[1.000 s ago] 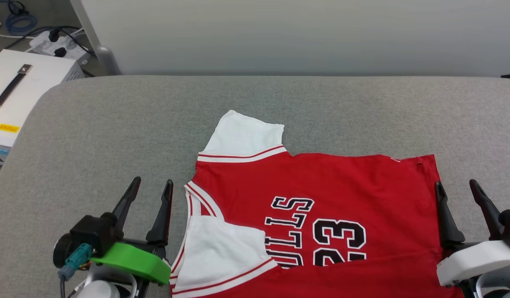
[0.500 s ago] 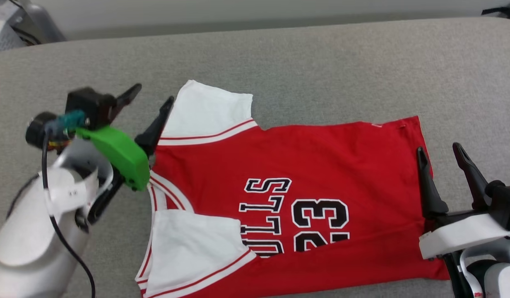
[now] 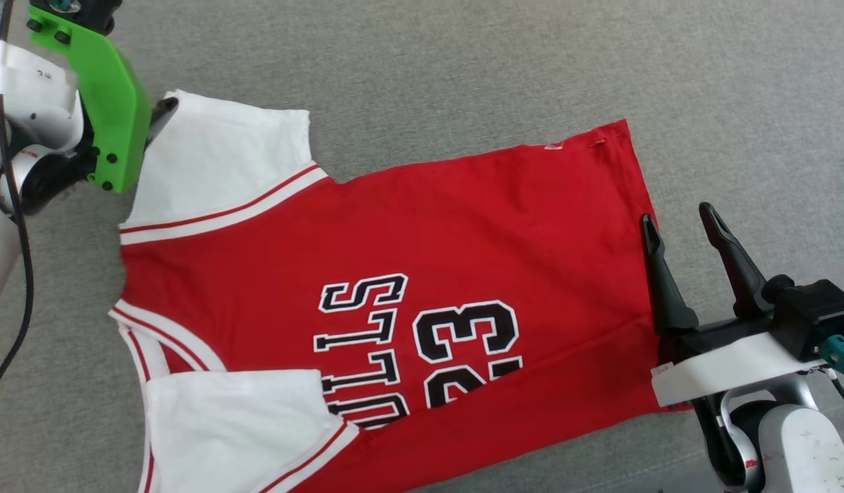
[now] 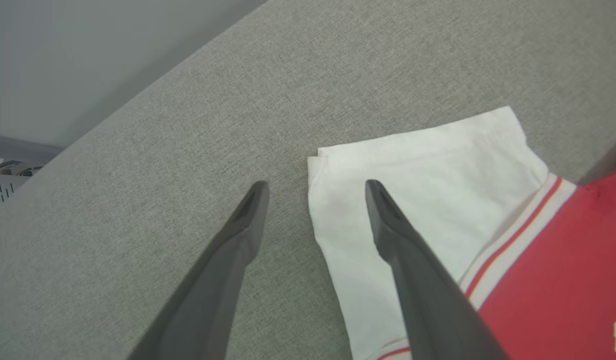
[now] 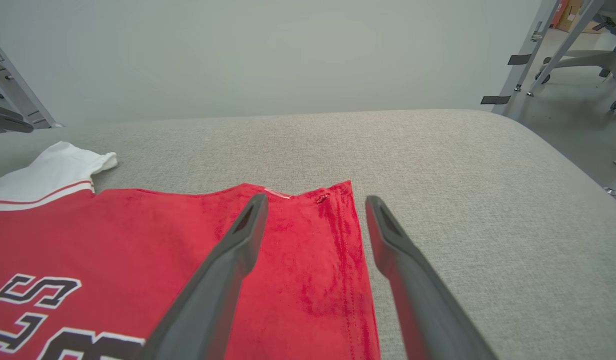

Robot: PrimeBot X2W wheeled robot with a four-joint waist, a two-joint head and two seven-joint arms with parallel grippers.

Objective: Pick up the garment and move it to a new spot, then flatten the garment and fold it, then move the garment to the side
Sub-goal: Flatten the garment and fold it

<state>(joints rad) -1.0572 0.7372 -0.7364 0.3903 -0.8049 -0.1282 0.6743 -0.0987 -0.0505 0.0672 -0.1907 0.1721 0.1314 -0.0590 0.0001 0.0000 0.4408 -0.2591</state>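
The fingers (image 4: pixel 223 270) of the left gripper (image 4: pixel 316 184) stand spread wide with nothing between them. In the left wrist view, one finger lies over bare grey fabric surface (image 4: pixel 138 150). The other lies over the corner of a white sleeve (image 4: pixel 438 170). Whether it touches the cloth cannot be told.

In the head view, this gripper's green wrist mount (image 3: pixel 107 103) sits at the upper left of the frame, just beside that sleeve. A red basketball jersey (image 3: pixel 463 226) lies flat across the middle of the frame. Its two white sleeves with red-and-white striped trim are at the left. Black lettering and the number 23 sit at lower centre, turned sideways. Its hem is at the right.

At the lower right, the right gripper (image 3: pixel 677 213) is also parted and empty. Its white wrist mount (image 3: pixel 723 366) sits below it. Its fingers straddle the hem edge, one over red cloth and one over grey fabric. The right wrist view shows the same straddle near the jersey's far corner.
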